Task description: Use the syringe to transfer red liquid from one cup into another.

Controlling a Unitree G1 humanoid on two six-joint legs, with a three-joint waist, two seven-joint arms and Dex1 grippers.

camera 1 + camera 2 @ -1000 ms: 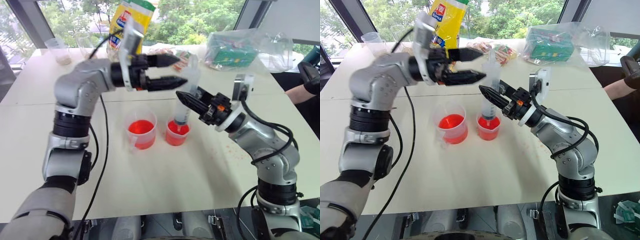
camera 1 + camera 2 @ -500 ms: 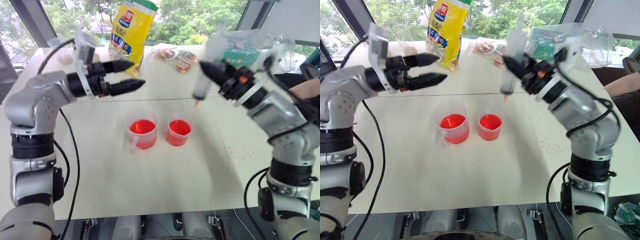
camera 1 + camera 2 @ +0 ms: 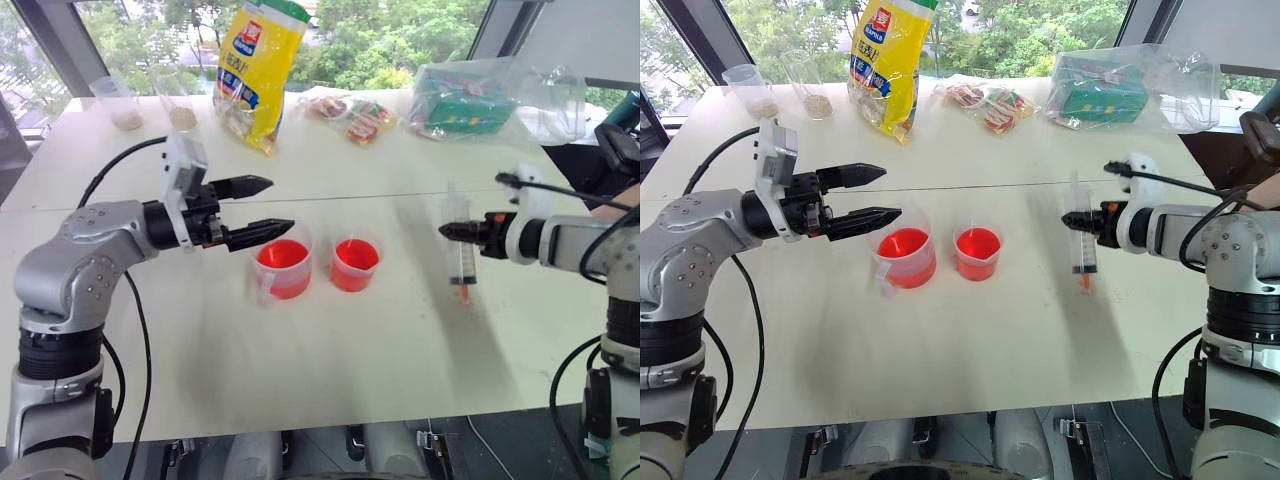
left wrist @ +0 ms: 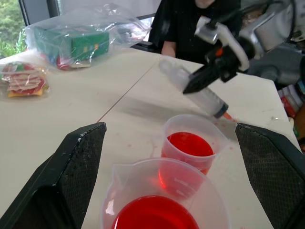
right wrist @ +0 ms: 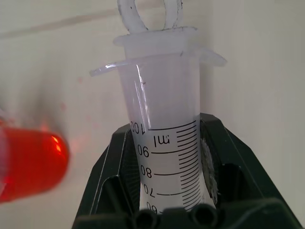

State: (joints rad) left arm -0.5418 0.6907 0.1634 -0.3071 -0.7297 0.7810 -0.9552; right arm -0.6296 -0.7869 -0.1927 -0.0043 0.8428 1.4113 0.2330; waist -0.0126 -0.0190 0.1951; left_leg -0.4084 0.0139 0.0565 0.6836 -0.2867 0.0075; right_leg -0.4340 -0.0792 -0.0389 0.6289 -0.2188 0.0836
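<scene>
The syringe (image 3: 460, 252) hangs upright, red tip down, just above the table to the right of both cups. My right gripper (image 3: 462, 232) is shut on its barrel (image 5: 167, 143), and the plunger is pushed fully in. The wider handled cup (image 3: 283, 268) and the smaller cup (image 3: 355, 263) stand side by side mid-table, each holding red liquid (image 4: 191, 143). My left gripper (image 3: 258, 209) is open and level, its lower finger seen across the far-left rim of the handled cup, with nothing between the fingers.
At the back of the table are a yellow bag (image 3: 255, 60), snack packets (image 3: 352, 113), a clear bag with a green box (image 3: 470, 95) and two tall clear cups (image 3: 125, 102). A person in dark clothing (image 4: 190, 24) sits at the right edge.
My right gripper lifted the syringe out of the smaller cup, swung it right and lowered it beside the cups. My left gripper dropped and drew back left, still open.
</scene>
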